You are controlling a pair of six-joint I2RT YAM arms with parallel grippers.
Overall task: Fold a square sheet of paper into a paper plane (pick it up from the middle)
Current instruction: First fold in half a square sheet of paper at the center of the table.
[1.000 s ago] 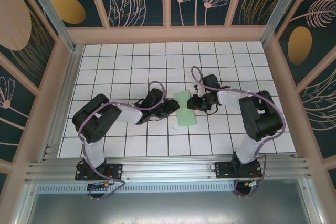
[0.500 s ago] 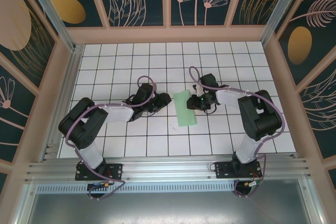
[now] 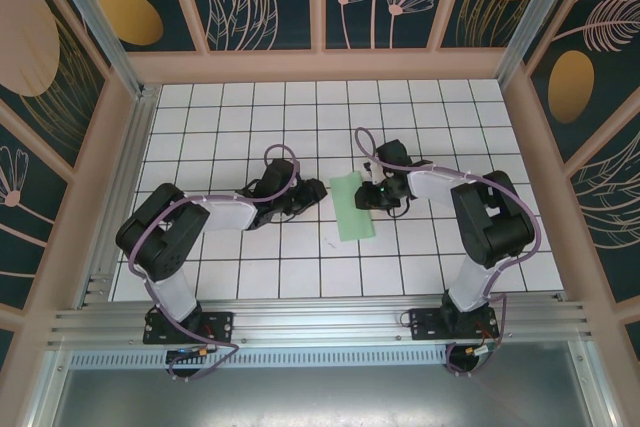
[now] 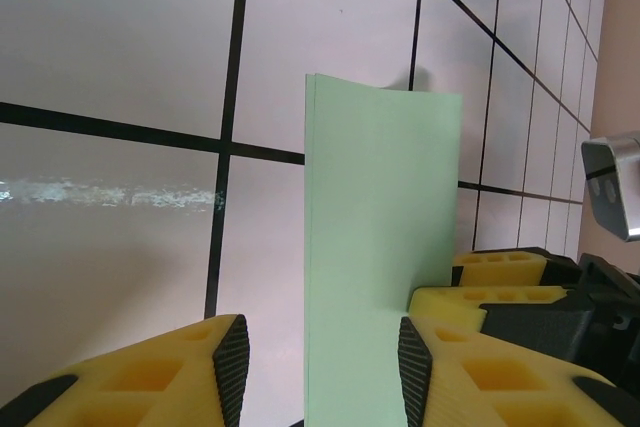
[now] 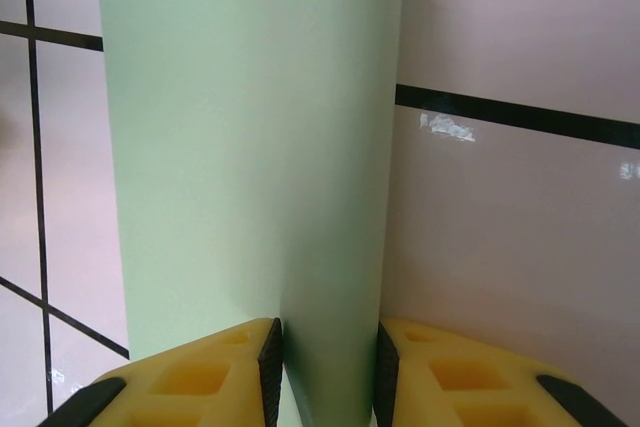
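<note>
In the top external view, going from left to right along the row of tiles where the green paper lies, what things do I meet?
left fingers → green paper → right fingers

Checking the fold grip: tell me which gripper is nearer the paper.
Right. The right gripper is closed on the right edge of the paper; the left gripper is open, just off its left edge.

Left hand [image 3: 319,189] backed away from paper [image 3: 351,206].
</note>
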